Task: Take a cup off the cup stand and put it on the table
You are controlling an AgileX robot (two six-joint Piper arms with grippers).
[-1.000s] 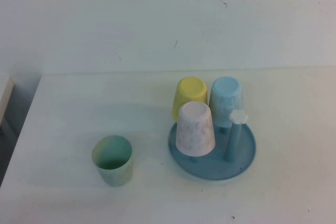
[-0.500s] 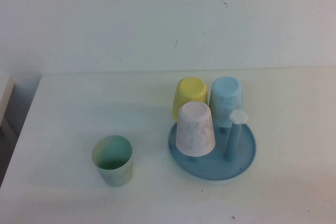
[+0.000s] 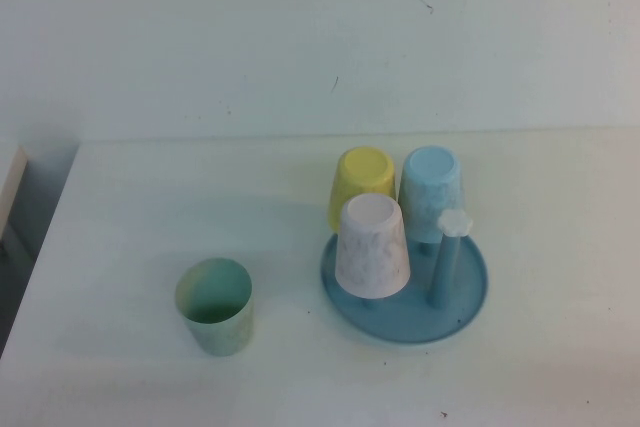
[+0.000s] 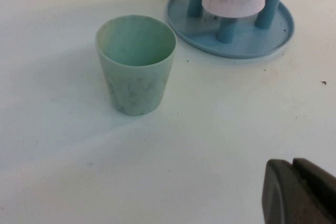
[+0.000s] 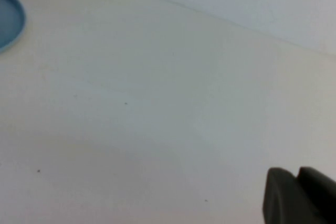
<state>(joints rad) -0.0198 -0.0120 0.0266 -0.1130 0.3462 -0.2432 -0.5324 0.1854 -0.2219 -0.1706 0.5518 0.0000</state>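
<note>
While neither arm appears in the high view, each wrist view shows a dark part of its own gripper at the frame edge. The cup (image 3: 214,305) stands upright, mouth up, on the bench (image 3: 150,197), apart from the cup stand (image 3: 404,289) and on the stand's left as the robot faces it. A clear strip of bench separates the two.

Left gripper (image 4: 302,192): it hangs over bare bench on the near side of the cup, well apart from it; the cup lies ahead of the fingers, with the stand beyond. Nothing is between the fingers; the two dark pieces look pressed together, so I judge them closed and empty.

Right gripper (image 5: 299,195): it is over bare bench on the far side of the stand from the cup, with only a sliver of the stand's blue rim in its view. The two dark pieces likewise look closed, holding nothing.

Stand contents: a yellow cup (image 3: 361,185), a light blue cup (image 3: 431,190) and a pale speckled cup (image 3: 372,244) sit inverted on pegs; one white-capped peg (image 3: 446,257) is bare.

Assessment: the cup's long axis is vertical and it rests free on the bench, so the placement appears complete. The left arm is the nearer, should any correction be needed.
</note>
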